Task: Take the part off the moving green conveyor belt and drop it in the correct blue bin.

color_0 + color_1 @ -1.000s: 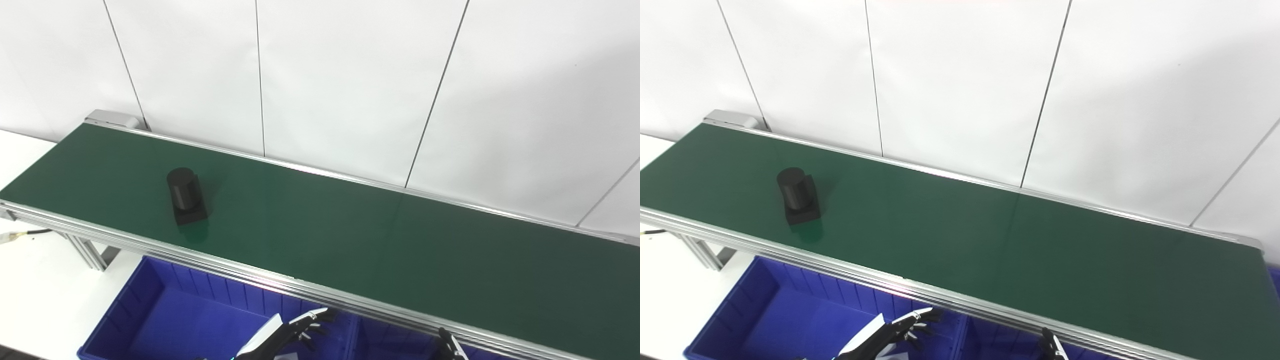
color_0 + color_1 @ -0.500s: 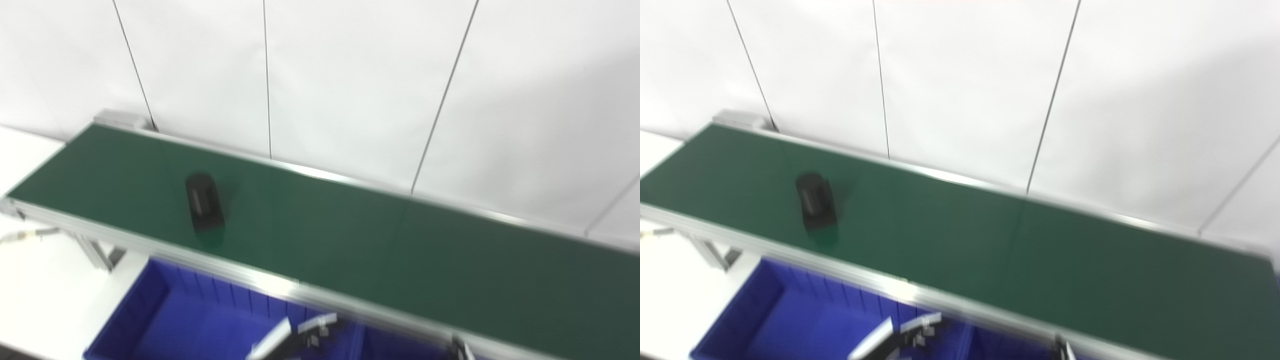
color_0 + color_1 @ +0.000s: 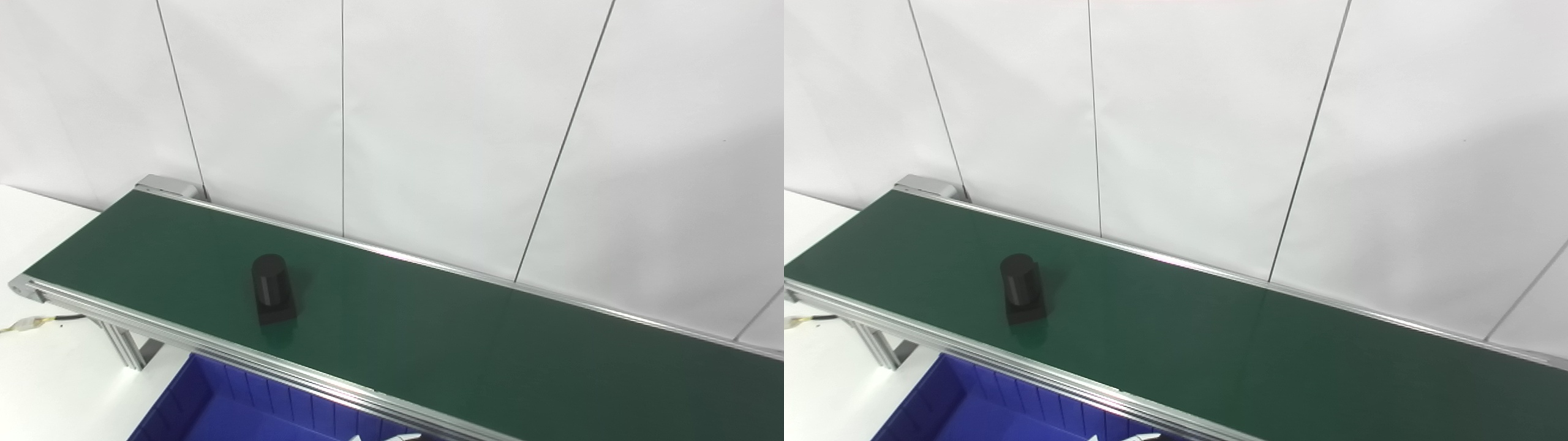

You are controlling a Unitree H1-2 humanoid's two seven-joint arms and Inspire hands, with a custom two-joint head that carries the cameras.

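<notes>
A black part (image 3: pixel 273 298) stands on the green conveyor belt (image 3: pixel 429 331), toward the belt's left end and nearer its front rail than its back rail. The part is a round drum on a squarish base, with the drum leaning away toward the back-left and the base toward the front edge. It throws a faint reflection on the belt just in front of its base.

The belt runs slantwise from the upper left to the lower right, framed by silver rails, with a white panelled wall (image 3: pixel 429 122) close behind it. Below the front rail, near the belt's left end, sits a blue bin (image 3: pixel 245 410); only its ribbed back wall, its left side wall and a part of its floor show. The belt's frame stands on a white bench (image 3: pixel 49 380), where a thin cable (image 3: pixel 37 321) lies by the left end of the belt.

Of the left hand (image 3: pixel 386 438) only pale fingertips show at the bottom edge, in front of the front rail and over the bin; whether they are spread or closed cannot be told. The right hand is out of sight in both views.
</notes>
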